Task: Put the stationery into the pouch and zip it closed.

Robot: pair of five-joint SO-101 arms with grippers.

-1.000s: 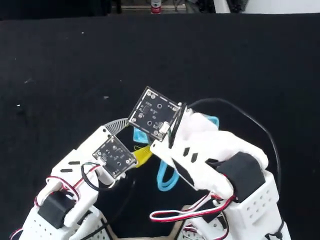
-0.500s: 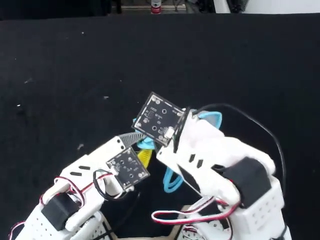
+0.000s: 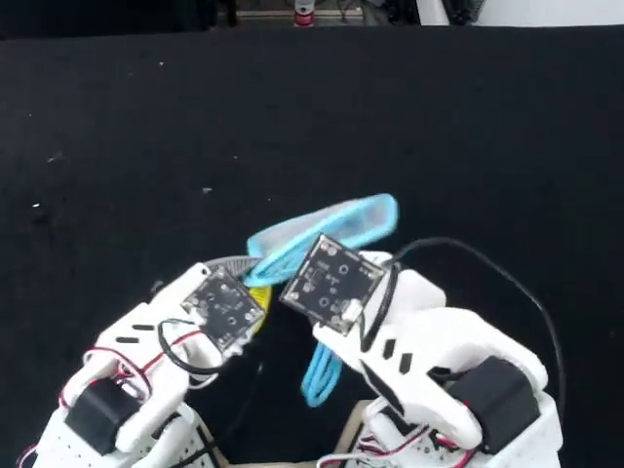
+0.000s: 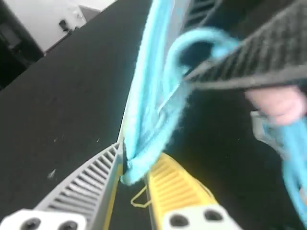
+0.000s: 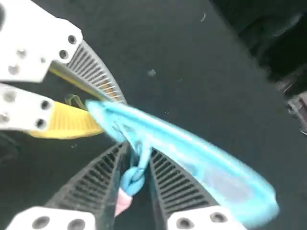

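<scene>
Both arms have pulled back toward their bases since a second ago. The pouch (image 3: 341,222) now sticks out past the right arm's camera board; before, it was mostly hidden under it. Left tool (image 4: 130,165) is clenched on the pouch's corner, with grey and yellow fingers pinching the blue fabric. Right tool (image 5: 135,160) is clamped on the pull cord (image 5: 133,178) at the pouch's edge, just beside that corner. Blue strap loop (image 3: 317,385) trails from the pouch toward the arm bases. Pouch is held between both tools over the black surface (image 3: 146,127).

Slim light-blue pouch (image 3: 351,219) held aloft, narrow edge up.
</scene>
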